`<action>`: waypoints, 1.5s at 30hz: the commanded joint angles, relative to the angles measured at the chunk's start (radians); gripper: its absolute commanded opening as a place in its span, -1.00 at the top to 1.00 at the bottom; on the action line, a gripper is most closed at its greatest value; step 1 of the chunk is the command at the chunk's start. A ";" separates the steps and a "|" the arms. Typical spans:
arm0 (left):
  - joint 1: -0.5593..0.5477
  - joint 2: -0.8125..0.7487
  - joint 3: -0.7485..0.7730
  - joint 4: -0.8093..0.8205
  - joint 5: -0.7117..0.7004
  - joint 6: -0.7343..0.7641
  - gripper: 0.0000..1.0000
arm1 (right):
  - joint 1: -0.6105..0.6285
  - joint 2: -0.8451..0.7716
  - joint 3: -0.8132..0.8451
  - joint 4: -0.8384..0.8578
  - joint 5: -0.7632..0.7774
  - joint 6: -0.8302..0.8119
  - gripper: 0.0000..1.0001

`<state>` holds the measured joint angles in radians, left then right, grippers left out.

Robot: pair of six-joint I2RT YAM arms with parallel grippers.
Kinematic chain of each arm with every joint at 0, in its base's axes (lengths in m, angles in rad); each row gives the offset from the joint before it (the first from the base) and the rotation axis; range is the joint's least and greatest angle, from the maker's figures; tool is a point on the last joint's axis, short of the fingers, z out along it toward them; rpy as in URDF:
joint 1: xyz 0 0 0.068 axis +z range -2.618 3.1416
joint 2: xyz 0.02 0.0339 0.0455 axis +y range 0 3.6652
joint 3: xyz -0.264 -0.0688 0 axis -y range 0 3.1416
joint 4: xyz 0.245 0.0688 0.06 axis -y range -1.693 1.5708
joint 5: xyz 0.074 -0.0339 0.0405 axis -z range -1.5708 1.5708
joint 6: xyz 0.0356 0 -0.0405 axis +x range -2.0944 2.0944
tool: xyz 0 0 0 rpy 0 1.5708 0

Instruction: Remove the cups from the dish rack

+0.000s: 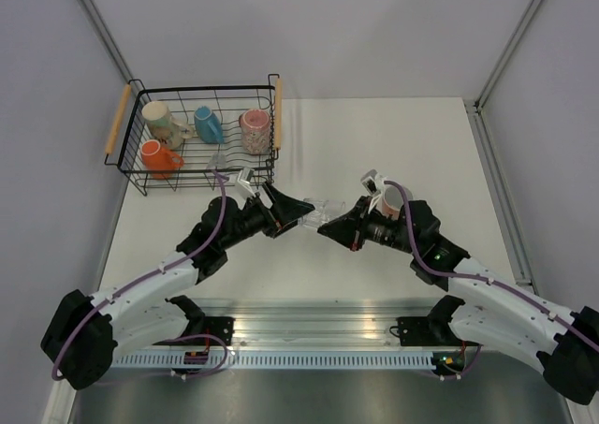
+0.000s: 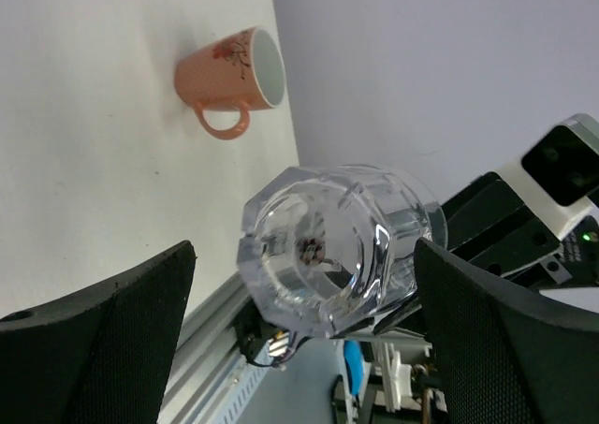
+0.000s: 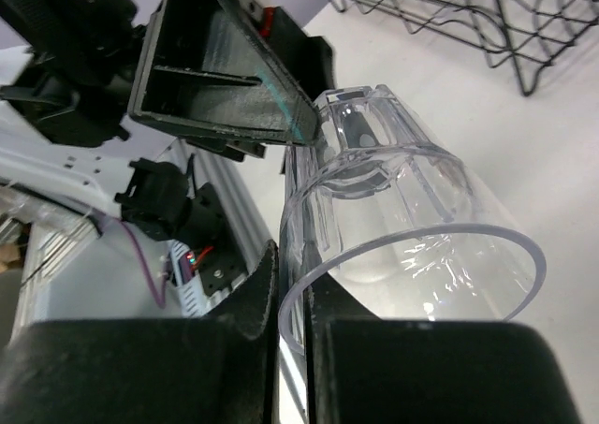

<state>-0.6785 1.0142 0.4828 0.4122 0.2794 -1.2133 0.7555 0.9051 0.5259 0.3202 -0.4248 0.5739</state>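
Clear tumbler [image 1: 321, 209] hangs sideways above the table [image 1: 402, 143], outside the dish rack [image 1: 277, 110], between your two grippers. Its long axis runs arm to arm. The base faces your left gripper [image 1: 292, 211], fingers spread beside it. The mouth faces your right gripper [image 3: 292, 330], which pinches the rim.

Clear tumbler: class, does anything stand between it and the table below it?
Nothing visible does. The right gripper holds the tumbler over bare table; the mug sits well aside.
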 commanded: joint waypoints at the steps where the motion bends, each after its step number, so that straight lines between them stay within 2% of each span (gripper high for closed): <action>1: -0.003 -0.051 0.068 -0.178 -0.123 0.110 -0.99 | -0.001 -0.072 0.092 -0.150 0.131 -0.118 0.99; 3: -0.003 -0.077 0.112 -0.246 -0.170 0.171 -0.99 | 0.001 -0.071 0.163 -0.317 0.225 -0.147 0.99; 4: -0.003 -0.086 0.132 -0.341 -0.231 0.194 -0.99 | 0.001 -0.057 0.193 -0.474 0.251 -0.181 0.99; 5: -0.003 -0.091 0.155 -0.384 -0.261 0.248 -0.99 | 0.001 -0.039 0.257 -0.548 0.276 -0.196 0.99; 7: -0.003 -0.094 0.236 -0.495 -0.367 0.308 -1.00 | 0.001 0.041 0.319 -0.752 0.353 -0.226 0.99; 8: -0.003 -0.089 0.266 -0.594 -0.400 0.366 -0.99 | 0.001 0.070 0.366 -0.804 0.372 -0.247 0.99; 10: -0.003 -0.077 0.347 -0.700 -0.485 0.443 -1.00 | 0.001 0.144 0.408 -0.925 0.418 -0.252 0.99; 13: -0.001 -0.040 0.444 -0.817 -0.580 0.513 -1.00 | 0.002 0.216 0.430 -1.006 0.471 -0.249 0.99; 18: 0.002 0.052 0.611 -0.958 -0.761 0.587 -1.00 | 0.001 0.369 0.488 -1.078 0.529 -0.243 0.99; 27: 0.045 0.130 0.770 -1.003 -0.976 0.702 -1.00 | 0.001 0.547 0.618 -1.125 0.615 -0.259 0.99; 31: 0.141 0.198 0.818 -1.017 -0.973 0.755 -1.00 | 0.001 0.659 0.687 -1.168 0.653 -0.292 0.99; 37: 0.304 0.326 0.850 -1.049 -0.824 0.805 -0.99 | 0.001 0.752 0.772 -1.195 0.695 -0.322 0.99; 45: 0.338 0.524 0.968 -1.106 -0.826 0.854 -0.99 | 0.001 0.818 0.856 -1.245 0.748 -0.339 0.99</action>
<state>-0.3542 1.5074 1.3724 -0.6647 -0.5644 -0.4252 0.7555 1.7145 1.3193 -0.8848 0.2619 0.2569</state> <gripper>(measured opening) 0.994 0.070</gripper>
